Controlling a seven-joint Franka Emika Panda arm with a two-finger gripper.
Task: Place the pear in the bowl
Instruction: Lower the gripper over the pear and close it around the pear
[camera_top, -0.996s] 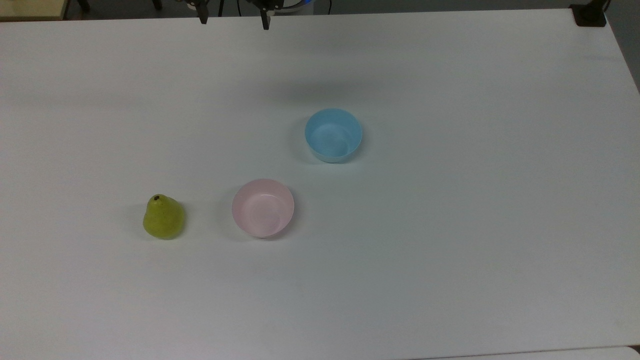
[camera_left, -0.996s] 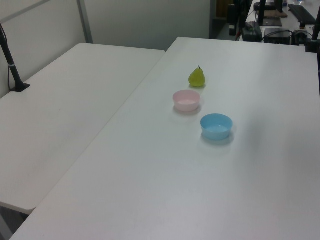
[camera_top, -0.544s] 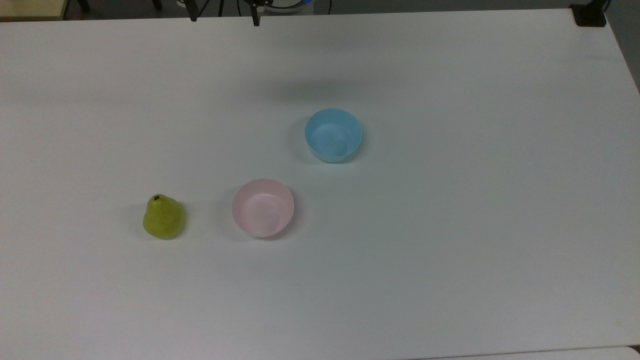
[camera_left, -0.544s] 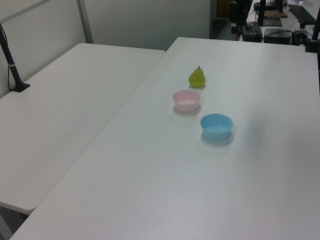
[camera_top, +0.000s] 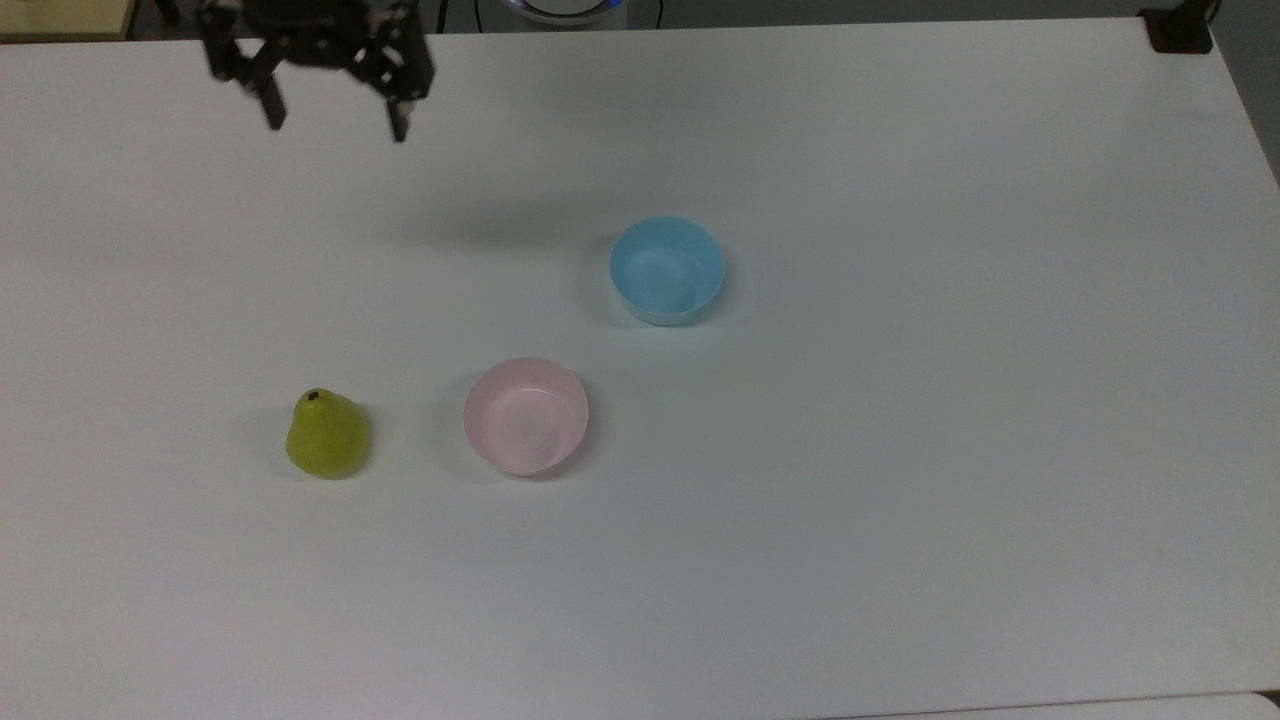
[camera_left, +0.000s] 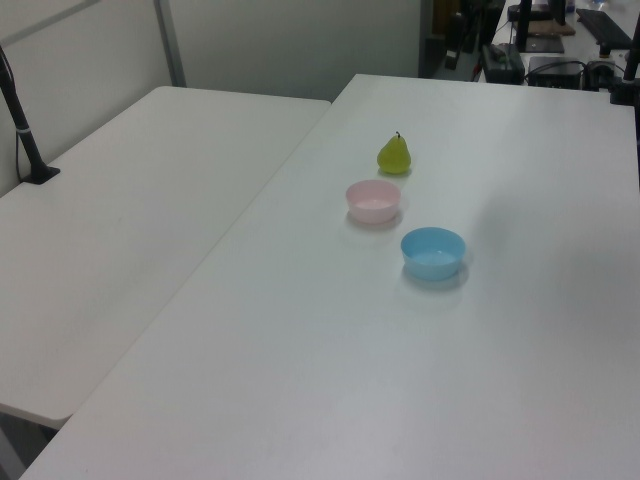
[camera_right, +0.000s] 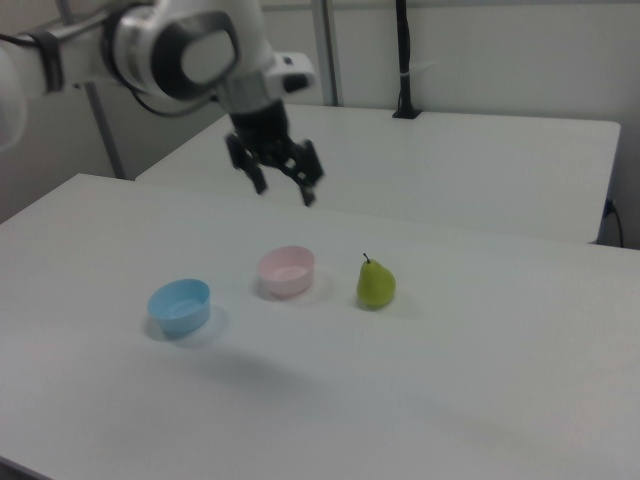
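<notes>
One pear (camera_top: 328, 435), upright on the counter (camera_top: 900, 500) at 9 o'clock of the pink bowl (camera_top: 526, 415) in the top view, prob. light, hard & slick, so the hand (camera_top: 334, 128), fingers apart w/ nothing held, should pinch its wide base.

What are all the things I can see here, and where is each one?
pear: one, yellow-green, standing upright on the table, at the top view's left of the pink bowl, apart from it.
pink bowl: one, pale pink, empty, between the pear and the blue bowl.
blue bowl: one, light blue, empty, apart from the pink bowl.
table: one, white, bearing all three.
second table: one, white, alongside.
gripper: one, black, open, in the air, holding nothing.
</notes>
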